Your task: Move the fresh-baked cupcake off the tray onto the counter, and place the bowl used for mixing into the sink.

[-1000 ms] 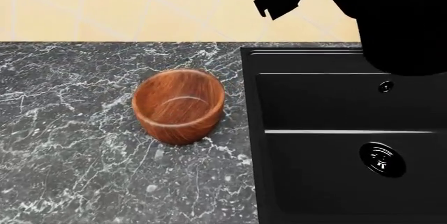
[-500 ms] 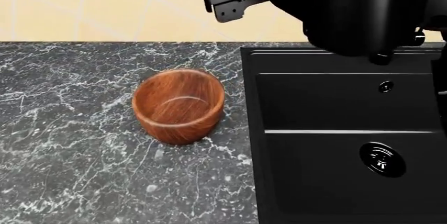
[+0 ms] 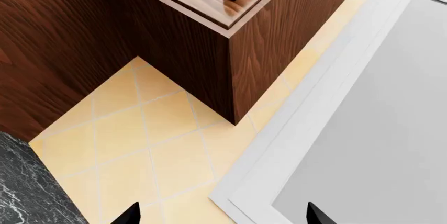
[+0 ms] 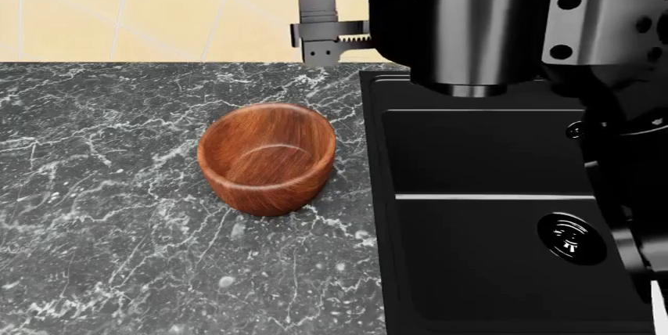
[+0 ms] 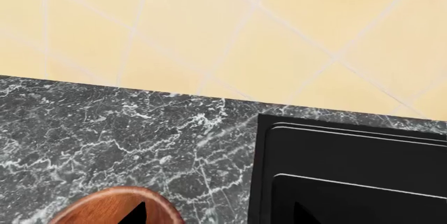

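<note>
Bowl (image 4: 267, 158) upright on the counter (image 4: 105, 217), just left of the sink (image 4: 501, 272), empty. Right gripper (image 4: 318, 34) hangs above and behind the bowl, clear of it, fingers spread wide, holding nothing. Left gripper (image 3: 222, 216) also spread and empty, facing the tiled wall beside a wooden cabinet (image 3: 231, 51).

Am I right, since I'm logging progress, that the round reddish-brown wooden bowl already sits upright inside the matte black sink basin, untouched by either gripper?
Not quite. The round reddish-brown wooden bowl does sit upright and untouched, but on the dark veined marble counter beside the matte black sink, not inside it. The head view shows this; the basin holds only its drain.
</note>
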Controlling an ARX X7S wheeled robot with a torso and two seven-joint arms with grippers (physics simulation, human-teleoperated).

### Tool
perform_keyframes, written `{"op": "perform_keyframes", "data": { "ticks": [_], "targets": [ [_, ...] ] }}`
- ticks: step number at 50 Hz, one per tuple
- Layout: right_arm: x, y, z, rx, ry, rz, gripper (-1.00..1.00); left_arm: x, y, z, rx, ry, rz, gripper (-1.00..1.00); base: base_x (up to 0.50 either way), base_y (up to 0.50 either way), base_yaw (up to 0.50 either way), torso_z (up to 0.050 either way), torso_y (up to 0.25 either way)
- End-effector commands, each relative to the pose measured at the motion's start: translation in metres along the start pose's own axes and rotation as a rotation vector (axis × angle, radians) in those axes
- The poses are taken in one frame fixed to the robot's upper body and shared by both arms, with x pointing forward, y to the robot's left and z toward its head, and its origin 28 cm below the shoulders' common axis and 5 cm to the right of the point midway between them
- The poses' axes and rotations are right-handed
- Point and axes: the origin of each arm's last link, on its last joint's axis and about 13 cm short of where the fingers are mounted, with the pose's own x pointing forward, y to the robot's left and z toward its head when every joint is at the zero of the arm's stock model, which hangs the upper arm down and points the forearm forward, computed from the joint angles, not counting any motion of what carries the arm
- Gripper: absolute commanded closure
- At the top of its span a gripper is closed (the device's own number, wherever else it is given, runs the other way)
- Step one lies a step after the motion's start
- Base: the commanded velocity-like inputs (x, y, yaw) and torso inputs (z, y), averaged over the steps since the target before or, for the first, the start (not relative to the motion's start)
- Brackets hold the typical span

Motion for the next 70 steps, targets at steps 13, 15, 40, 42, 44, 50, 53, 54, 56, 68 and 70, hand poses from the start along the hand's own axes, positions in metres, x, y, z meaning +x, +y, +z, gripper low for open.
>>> {"op": "perform_keyframes", "data": {
  "ticks": [13,15,40,42,44,50,53,54,56,68,70],
  "targets": [
    [0.028,0.009,-0.018,0.051,0.087,0.021,-1.0,0.001,-0.001,-0.001,0.002,0.002,0.0,-1.0,0.0,0.0,0.0,0.0,0.0],
    [0.029,0.009,-0.019,0.05,0.087,0.019,-1.0,0.002,0.0,-0.002,0.004,0.004,-0.001,-1.0,0.0,0.0,0.0,0.0,0.0],
    [0.045,0.015,-0.039,0.021,0.14,0.034,-1.0,0.0,0.0,0.0,0.01,-0.004,0.001,-1.0,0.0,0.0,0.0,0.0,0.0],
    [0.046,0.016,-0.04,0.02,0.147,0.036,-1.0,0.0,0.0,0.0,0.01,-0.004,0.001,-1.0,0.0,0.0,0.0,0.0,0.0],
    [0.046,0.017,-0.041,0.02,0.149,0.039,-1.0,0.0,0.0,0.0,0.01,-0.003,0.001,-1.0,0.0,0.0,0.0,0.0,0.0],
    [0.049,0.019,-0.045,0.014,0.165,0.048,-1.0,0.0,0.0,0.0,0.01,-0.003,0.003,-1.0,0.0,0.0,0.0,0.0,0.0],
    [0.052,0.019,-0.047,0.024,0.177,0.051,-1.0,0.0,-0.001,0.0,0.01,-0.002,0.002,-1.0,0.0,0.0,0.0,0.0,0.0],
    [0.053,0.019,-0.049,0.026,0.181,0.049,-1.0,0.0,-0.001,0.0,0.01,-0.002,0.002,-1.0,0.0,0.0,0.0,0.0,0.0],
    [0.055,0.019,-0.05,0.028,0.184,0.046,-1.0,0.0,0.0,0.0,0.01,-0.002,0.002,-1.0,0.0,0.0,0.0,0.0,0.0],
    [0.062,0.019,-0.059,0.029,0.207,0.048,-1.0,0.0,0.0,0.001,0.009,-0.005,0.005,-1.0,0.0,0.0,0.0,0.0,0.0],
    [0.063,0.019,-0.061,0.024,0.213,0.049,-1.0,0.0,0.0,0.0,0.008,-0.005,0.006,-1.0,0.0,0.0,0.0,0.0,0.0]
  ]
}}
